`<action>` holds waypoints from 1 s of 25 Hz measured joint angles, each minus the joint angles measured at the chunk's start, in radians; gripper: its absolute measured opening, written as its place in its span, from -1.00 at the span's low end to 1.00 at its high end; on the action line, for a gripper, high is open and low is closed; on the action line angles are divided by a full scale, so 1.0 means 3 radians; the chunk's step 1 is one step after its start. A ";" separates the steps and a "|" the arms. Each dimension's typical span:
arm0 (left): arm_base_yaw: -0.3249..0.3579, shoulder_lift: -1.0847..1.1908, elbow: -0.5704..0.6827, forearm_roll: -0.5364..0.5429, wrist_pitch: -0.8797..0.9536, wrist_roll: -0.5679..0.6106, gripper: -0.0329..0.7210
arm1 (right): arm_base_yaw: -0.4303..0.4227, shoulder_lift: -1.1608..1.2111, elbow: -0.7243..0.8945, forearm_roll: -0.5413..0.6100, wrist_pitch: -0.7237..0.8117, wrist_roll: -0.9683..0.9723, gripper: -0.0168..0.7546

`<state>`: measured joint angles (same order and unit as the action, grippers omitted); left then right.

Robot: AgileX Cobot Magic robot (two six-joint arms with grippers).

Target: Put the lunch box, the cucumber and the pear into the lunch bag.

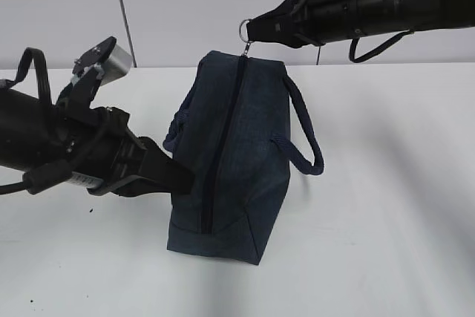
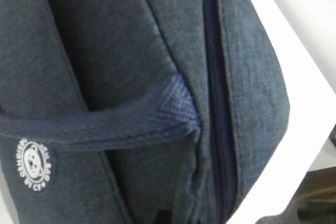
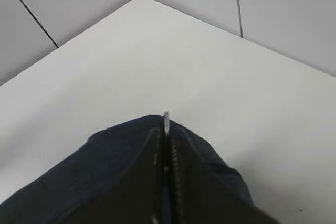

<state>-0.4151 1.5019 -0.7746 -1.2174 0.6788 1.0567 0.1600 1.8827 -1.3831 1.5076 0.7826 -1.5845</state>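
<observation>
Your right fingers (image 1: 256,31) are clenched on the metal ring pull (image 1: 245,30) at the far top end of the lunch bag (image 1: 237,161), arm reaching in level from the right. Your left fingers (image 1: 178,177) press into the bag's left side; you cannot tell their grip. The bag stands on the tabletop (image 1: 386,206), its closed zipper (image 1: 223,139) running lengthwise toward the camera.

**Matt cloth, bright metal, dull black plastic**

The lunch bag (image 1: 237,154) is seen in coarse, matt woven navy cloth. Its handles (image 1: 306,135) are shown as ribbed webbing. A shiny metal ring pull (image 1: 244,30) is caught in the light. The table (image 1: 386,206) is seen smooth and matt white. The arm casings (image 1: 67,146) are seen in dull black plastic.
</observation>
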 joint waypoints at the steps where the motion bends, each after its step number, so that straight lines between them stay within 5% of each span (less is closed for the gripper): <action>1: 0.0000 0.0000 0.0000 0.0017 0.0020 0.0000 -0.94 | -0.0014 0.0067 -0.0064 -0.0007 0.0031 0.0042 -0.94; 12: 0.0000 0.0000 0.0000 0.0077 0.0240 -0.0004 -0.94 | -0.0050 0.0686 -0.0657 -0.0191 0.0276 0.0518 -0.94; 16: 0.0012 0.0000 0.0000 0.0099 0.0255 -0.0349 -0.92 | -0.0057 0.0700 -0.0670 -0.0236 0.0350 0.0545 -0.94; 19: 0.0075 0.0000 0.0000 0.0106 0.0345 -0.0713 -0.72 | -0.0057 0.0700 -0.0670 -0.0266 0.0358 0.0560 -0.94; 25: 0.0291 -0.0299 0.0000 0.0055 0.0653 -0.1035 -0.01 | -0.0057 0.0700 -0.0670 -0.0273 0.0384 0.0579 -0.94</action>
<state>-0.3277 1.4122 -0.7746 -1.2010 0.8749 0.7461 0.1430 2.0928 -1.5840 1.4257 0.8976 -1.4109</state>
